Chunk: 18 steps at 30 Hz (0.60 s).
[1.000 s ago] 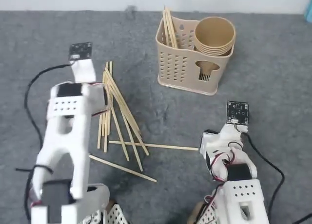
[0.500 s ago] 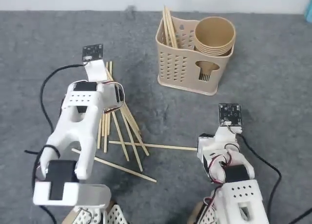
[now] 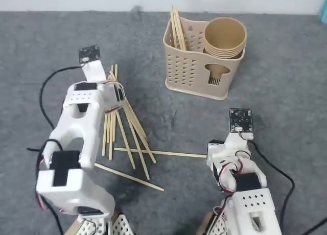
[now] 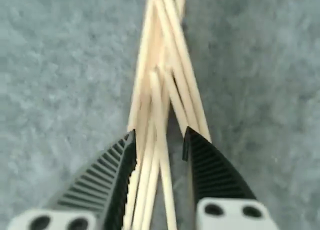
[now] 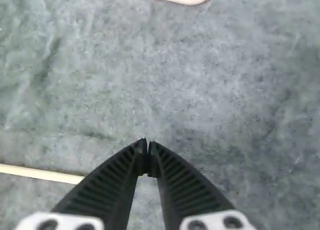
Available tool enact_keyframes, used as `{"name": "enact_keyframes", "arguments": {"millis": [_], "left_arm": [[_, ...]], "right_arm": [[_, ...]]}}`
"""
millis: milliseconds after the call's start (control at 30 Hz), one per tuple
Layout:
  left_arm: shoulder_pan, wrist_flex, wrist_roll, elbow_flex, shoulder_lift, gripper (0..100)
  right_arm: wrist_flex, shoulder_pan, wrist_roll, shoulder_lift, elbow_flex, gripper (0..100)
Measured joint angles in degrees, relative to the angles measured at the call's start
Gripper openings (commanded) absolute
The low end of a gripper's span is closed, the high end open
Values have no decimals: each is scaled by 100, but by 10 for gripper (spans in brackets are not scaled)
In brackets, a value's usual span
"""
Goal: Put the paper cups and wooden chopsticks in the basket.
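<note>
Left gripper: jaws partly open, lowered over the loose pile of chopsticks. Several sticks run lengthwise between the two ribbed fingers. A narrow gap shows between the sticks and one finger, so no firm clamp can be confirmed.

Left arm: stretched forward over the left side of the pile and covering part of it in the high view.

Right gripper: jaws closed tip to tip, holding nothing, low over the grey mat.

Single chopstick: lies flat on the mat, its end just beside the right gripper. The rest of it runs crosswise toward the pile.

Stray chopstick: lies at an angle below the pile, near the base of the left arm.

Basket: beige, perforated, standing upright at the far side of the mat, well apart from both grippers.

Paper cups: nested in one stack, upright in the basket's right compartment.

Stored chopsticks: a few stand leaning in the basket's left compartment, their tips above the rim.
</note>
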Motion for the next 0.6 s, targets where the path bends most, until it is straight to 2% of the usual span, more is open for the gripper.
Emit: {"name": "enact_keyframes", "arguments": {"millis": [300,533,600], "left_arm": [[9,202,18,-747,879,148],[18,563,53,-1073,1108,21],[88,571,53,-1073,1108,10]], "right_arm": [[0,0,0,0,0,8],[0,0,0,0,0,8],[0,0,0,0,0,8]]}}
